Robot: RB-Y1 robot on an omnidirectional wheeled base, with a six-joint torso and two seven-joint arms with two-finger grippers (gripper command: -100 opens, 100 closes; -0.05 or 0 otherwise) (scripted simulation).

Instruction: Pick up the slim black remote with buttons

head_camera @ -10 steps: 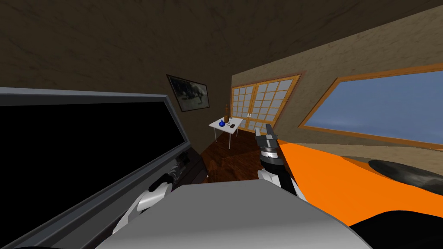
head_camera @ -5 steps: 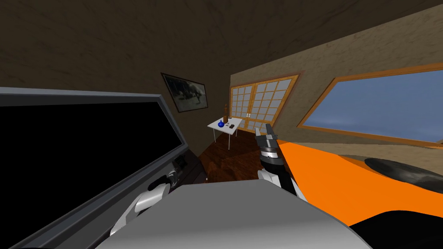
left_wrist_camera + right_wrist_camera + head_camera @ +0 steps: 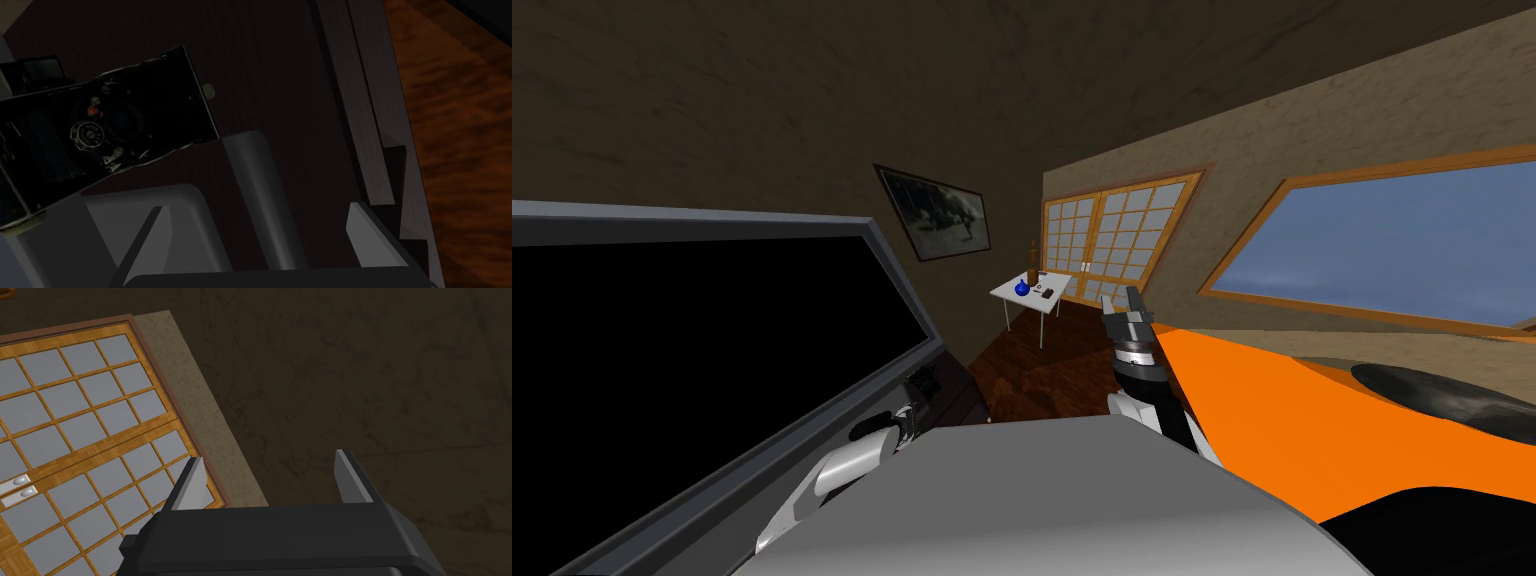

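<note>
A small dark flat thing that may be the remote (image 3: 1049,292) lies on a distant white table (image 3: 1009,293), too small to make out buttons. My right gripper (image 3: 1122,298) is raised in front of my chest, far short of that table, and is open with nothing between its fingers (image 3: 192,485). My left forearm (image 3: 842,462) reaches low along the base of a big black screen. My left gripper (image 3: 260,240) is open above a dark surface, next to an old black camera (image 3: 100,135).
The large grey-framed screen (image 3: 692,360) on its dark stand fills the left side. An orange surface (image 3: 1312,420) lies close on the right. A blue vessel (image 3: 1022,288) and a brown bottle (image 3: 1033,266) share the table. Dark wood floor (image 3: 1052,365) leads to it.
My view has shifted a little: the screen's edge and the wall picture have slid left. My left forearm has moved lower and to the left. The right arm is as before.
</note>
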